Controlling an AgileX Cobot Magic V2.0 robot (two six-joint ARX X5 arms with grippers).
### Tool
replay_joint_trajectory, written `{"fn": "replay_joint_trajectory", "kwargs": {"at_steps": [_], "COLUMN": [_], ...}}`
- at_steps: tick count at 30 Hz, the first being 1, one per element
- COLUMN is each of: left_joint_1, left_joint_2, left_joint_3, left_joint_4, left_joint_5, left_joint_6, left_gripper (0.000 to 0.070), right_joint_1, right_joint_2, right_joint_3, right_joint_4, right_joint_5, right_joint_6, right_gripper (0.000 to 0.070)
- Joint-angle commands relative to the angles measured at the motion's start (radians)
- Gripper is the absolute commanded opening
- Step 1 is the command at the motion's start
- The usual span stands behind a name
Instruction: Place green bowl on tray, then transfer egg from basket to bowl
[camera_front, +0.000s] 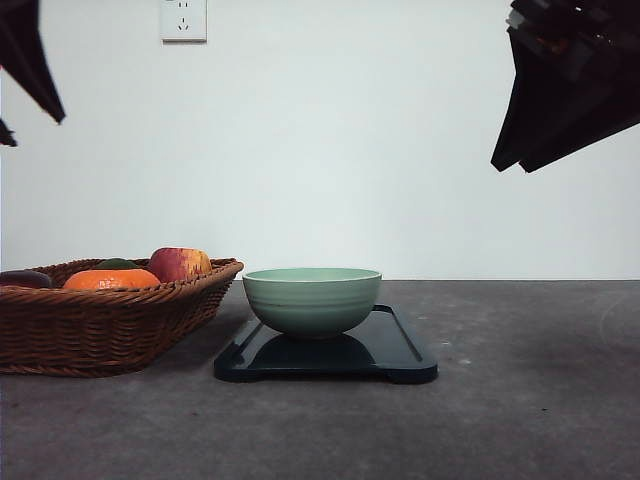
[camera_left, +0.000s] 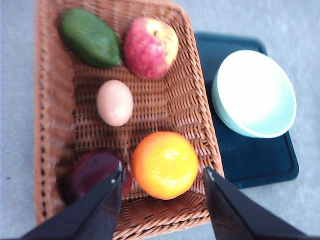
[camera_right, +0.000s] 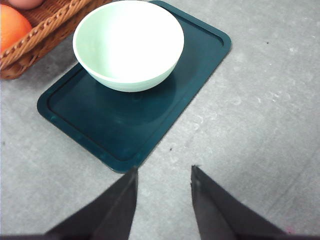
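The bowl (camera_front: 312, 299) already sat on the tray (camera_front: 405, 352), toward the tray's end nearest the basket (camera_front: 100, 325), so the first half of the job looked done and the egg transfer was the step in hand. The egg (camera_left: 115, 102) lay loose on the basket floor near its middle, clear of its neighbours: an apple (camera_left: 150, 47) and a green fruit (camera_left: 90, 37) toward one end, an orange (camera_left: 165, 165) and a dark purple fruit (camera_left: 92, 172) toward the other.

The left gripper (camera_left: 162, 175) hung high over the basket with its fingers spread wide and nothing between them; from its own camera it was lined up over the orange rather than the egg. The right gripper (camera_right: 162, 172) hung above the bare table beside the tray's long edge, fingers likewise apart and empty.

To do this well, the left arm would probably need to shift along the basket until the egg sat midway between the fingers, then descend straight down. The gap between egg and orange looked enough for one finger, but a skewed approach risked nudging the orange or rolling the egg on the weave. A gentle close across the egg's narrow width seemed wise, as the shell is smooth, curved and brittle. The lift should clear the basket's rim before crossing to the bowl, with release low inside it.
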Motion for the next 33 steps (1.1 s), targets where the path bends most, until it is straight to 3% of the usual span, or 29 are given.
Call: {"fn": "replay_joint_trajectory", "kwargs": {"at_steps": [1, 6, 12, 19, 23, 33], "left_joint_1": [-0.005, -0.021, -0.04, -0.052, -0.052, -0.052], "left_joint_2": [0.062, 0.236, 0.407, 0.546, 0.607, 0.67], "left_joint_3": [0.068, 0.224, 0.327, 0.336, 0.336, 0.336], "left_joint_4": [-0.021, -0.097, -0.101, -0.067, -0.036, 0.017], "left_joint_5": [0.002, -0.05, -0.105, -0.117, -0.123, -0.2], "left_joint_6": [0.034, 0.065, 0.085, 0.092, 0.093, 0.1], "left_gripper": [0.0315, 0.0315, 0.0317, 0.0335, 0.0432, 0.0435], "right_joint_1": [0.004, 0.004, 0.004, 0.004, 0.004, 0.004], "right_joint_2": [0.008, 0.008, 0.008, 0.008, 0.008, 0.008], "right_joint_3": [0.005, 0.005, 0.005, 0.005, 0.005, 0.005], "right_joint_4": [0.008, 0.008, 0.009, 0.012, 0.011, 0.011], "right_joint_5": [-0.002, -0.002, -0.002, -0.002, -0.002, -0.002], "right_joint_6": [-0.01, -0.008, -0.004, -0.002, 0.003, 0.005], "right_gripper": [0.0211, 0.0211, 0.0211, 0.0211, 0.021, 0.021]}}
